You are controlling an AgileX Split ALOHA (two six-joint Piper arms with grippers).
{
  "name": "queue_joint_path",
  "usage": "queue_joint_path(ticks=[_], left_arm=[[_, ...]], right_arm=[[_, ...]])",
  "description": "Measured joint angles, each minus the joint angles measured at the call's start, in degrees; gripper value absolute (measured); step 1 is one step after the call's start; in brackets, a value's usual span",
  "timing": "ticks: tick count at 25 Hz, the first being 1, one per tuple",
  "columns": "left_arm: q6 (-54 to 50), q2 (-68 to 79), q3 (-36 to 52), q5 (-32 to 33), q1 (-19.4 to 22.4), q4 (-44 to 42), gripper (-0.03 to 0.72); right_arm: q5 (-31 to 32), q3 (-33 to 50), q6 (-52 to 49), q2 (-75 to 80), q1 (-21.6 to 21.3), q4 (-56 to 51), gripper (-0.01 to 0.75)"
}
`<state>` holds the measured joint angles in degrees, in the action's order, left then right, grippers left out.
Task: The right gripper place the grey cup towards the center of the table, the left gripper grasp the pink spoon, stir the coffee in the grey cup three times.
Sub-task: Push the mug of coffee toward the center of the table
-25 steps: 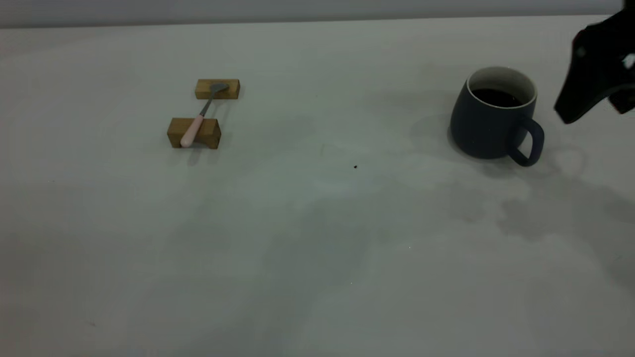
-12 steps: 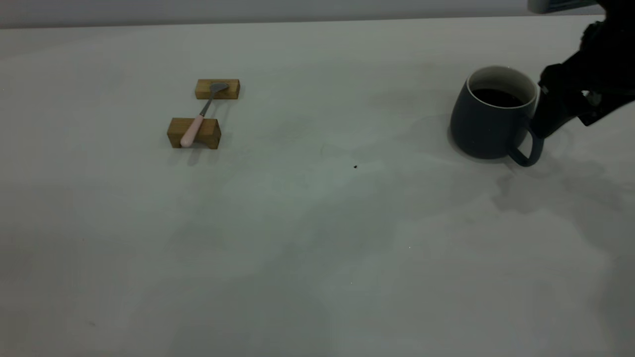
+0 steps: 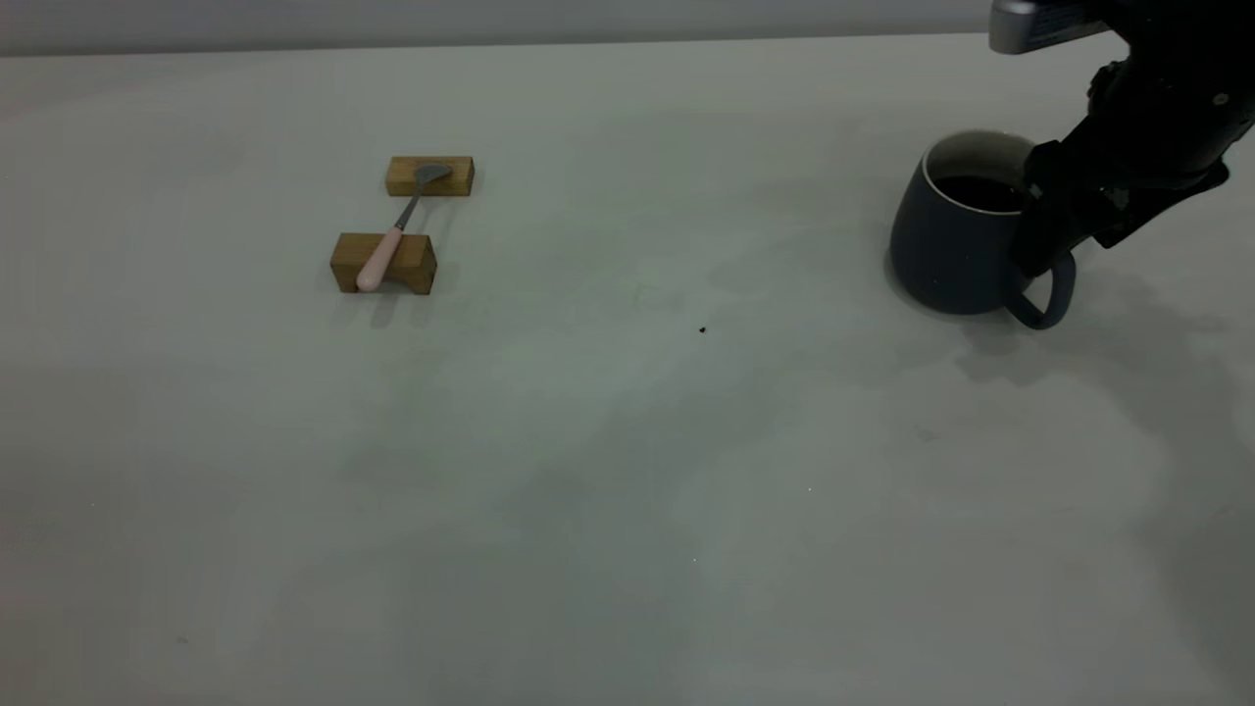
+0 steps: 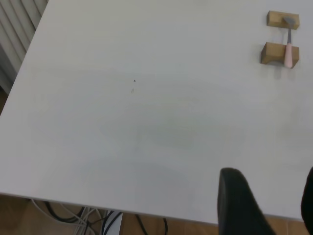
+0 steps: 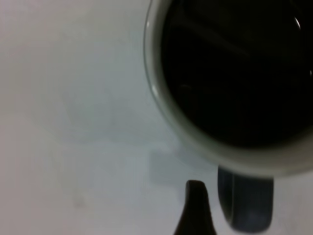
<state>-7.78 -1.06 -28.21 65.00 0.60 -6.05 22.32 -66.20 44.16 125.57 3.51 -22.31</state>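
The worktop point(image 3: 627, 471) lies open across its middle and near side. At far left, two wooden blocks point(image 3: 407, 221) carrying the pink spoon point(image 3: 387, 245) stand in the way; at far right, the grey cup point(image 3: 956, 245).

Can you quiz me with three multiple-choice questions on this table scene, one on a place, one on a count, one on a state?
1. Where does the slim pink-handled metal spoon lie?
A. Inside the mug
B. Across the small brown wooden blocks
C. Flat on the bare table

2. How many wooden blocks are there?
A. One
B. Two
C. Four

3. What state is the squat dark blue-grey mug in?
A. Upright, holding dark coffee
B. Tipped over
C. Upright and empty

Answers: 1 B, its handle rests on the near block and its bowl on the far one. 2 B, the exterior view shows just two. 3 A, it stands on the pale table with dark liquid inside, the right gripper at its loop handle.
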Motion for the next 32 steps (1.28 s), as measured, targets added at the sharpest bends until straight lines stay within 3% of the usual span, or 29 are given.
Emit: queue_joint_path(ticks=[6,18,24,32], left_arm=[[0.0,0.0,0.0,0.0,0.0,0.0,0.394],[0.0,0.0,0.0,0.0,0.0,0.0,0.394],[0.05,0.0,0.0,0.0,0.0,0.0,0.394],[0.05,0.0,0.0,0.0,0.0,-0.04,0.394]], right_arm=[[-0.01,-1.33,1.38,2.67,0.0,0.0,0.588],[-0.56,-1.33,2.21,2.94,0.06,-0.05,0.22],[-1.69,-1.33,2.5,2.94,1.92,-0.04,0.195],[-3.4,-1.33,2.58,3.12,7.95,-0.86,0.195]])
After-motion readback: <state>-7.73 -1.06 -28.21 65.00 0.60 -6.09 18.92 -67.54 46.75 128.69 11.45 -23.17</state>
